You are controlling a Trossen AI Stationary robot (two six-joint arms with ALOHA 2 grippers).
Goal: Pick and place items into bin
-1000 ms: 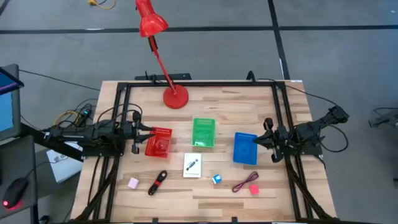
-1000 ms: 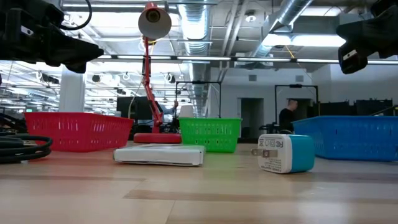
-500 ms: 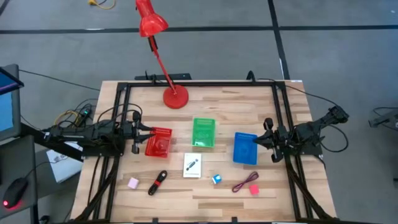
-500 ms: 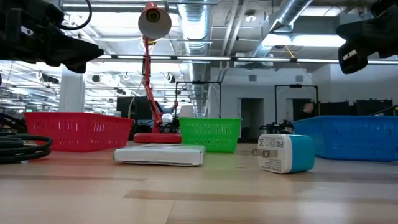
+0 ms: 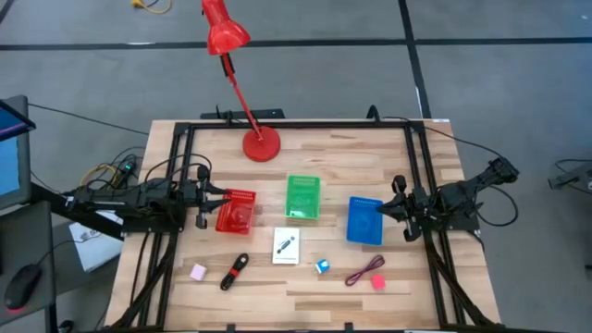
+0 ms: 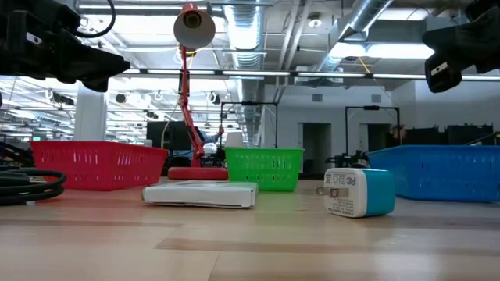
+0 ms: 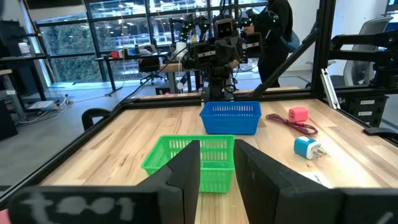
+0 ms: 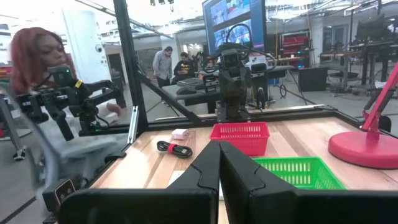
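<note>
The items lie loose along the table's near part: a pink block point(image 5: 198, 272), a bundled black cable with a red tie point(image 5: 235, 270), a flat white box with a black mark point(image 5: 287, 247), a blue-white cube point(image 5: 322, 266), a dark red cord point(image 5: 363, 271) and a second pink block point(image 5: 377, 282). My left gripper point(image 5: 217, 199) hangs above the left end of the red bin point(image 5: 235, 212), open by a narrow gap point(image 7: 217, 171). My right gripper point(image 5: 393, 205) hovers beside the right side of the blue bin point(image 5: 365, 221), shut point(image 8: 219, 163). Neither holds anything.
A green bin point(image 5: 302, 198) stands between the red and blue bins. A red desk lamp's base point(image 5: 261, 145) sits toward the far edge, its arm leaning past that edge. A black frame point(image 5: 296, 124) rims the table. A person point(image 8: 37, 93) sits beyond the table's left side.
</note>
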